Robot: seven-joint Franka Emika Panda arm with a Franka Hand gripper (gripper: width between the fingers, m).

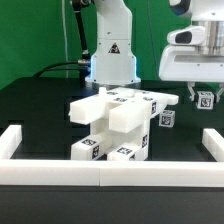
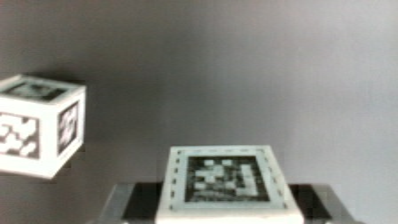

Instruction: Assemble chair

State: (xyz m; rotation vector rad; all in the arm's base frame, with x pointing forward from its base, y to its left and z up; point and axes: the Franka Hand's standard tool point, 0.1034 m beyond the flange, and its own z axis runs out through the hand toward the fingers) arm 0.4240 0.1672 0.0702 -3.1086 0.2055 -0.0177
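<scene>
Tool (image 1: 205,93) pinches small tagged chair piece (image 2: 222,178), partly cut off in wrist view

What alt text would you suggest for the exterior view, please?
A partly built chair of white blocky plastic parts with black-and-white tags stands on the black table. At the exterior view's right, the pincer holds a small white tagged block, and a small white tagged cube sits beside the chair.
</scene>
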